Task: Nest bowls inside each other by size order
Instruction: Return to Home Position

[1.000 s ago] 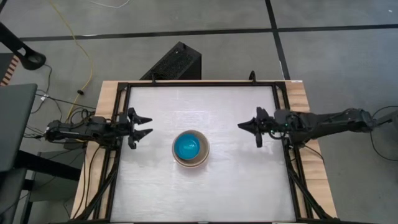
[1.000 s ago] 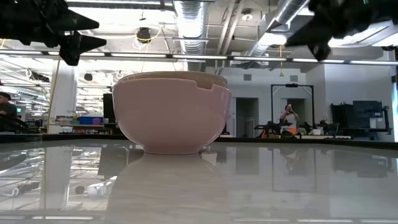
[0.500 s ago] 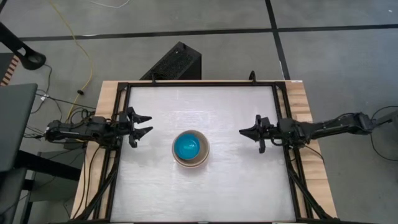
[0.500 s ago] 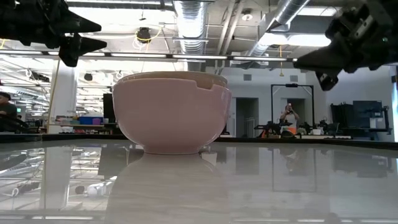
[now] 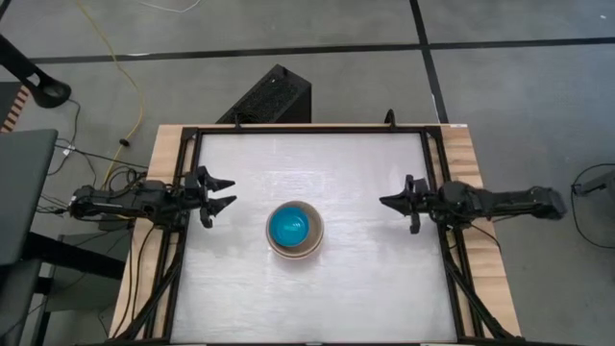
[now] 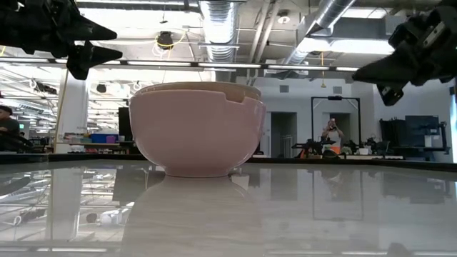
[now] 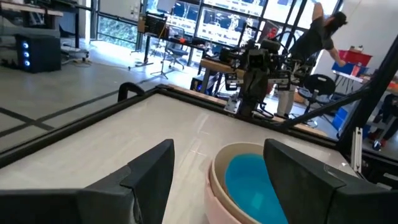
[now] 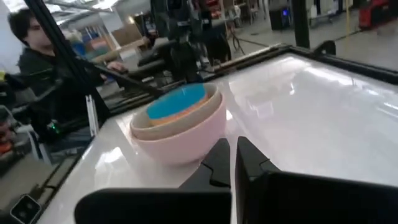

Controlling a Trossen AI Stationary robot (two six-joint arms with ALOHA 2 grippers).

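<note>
The bowls stand nested in one stack [image 5: 294, 229] at the table's middle, resting on the base of the salmon-pink outer bowl [image 6: 196, 128]. Another rim [image 8: 186, 115] shows inside it, with blue [image 7: 249, 180] in the centre. I cannot make out whether that rim is a cream-white bowl's. My left gripper [image 5: 229, 193] is open and empty near the table's left edge, pointing at the stack. My right gripper [image 5: 384, 201] hangs near the right edge, pointing at the stack; in its wrist view [image 8: 232, 146] the fingers stand together.
A black frame [image 5: 307, 128] runs around the white tabletop. Bare table lies on all sides of the stack. A person [image 8: 37, 56] stands beyond the table's left side, and another person [image 7: 317, 37] shows beyond its right side.
My right gripper has drawn back toward the table's right edge, away from the stack, and has come down lower. The bowls and my left gripper have kept still.
</note>
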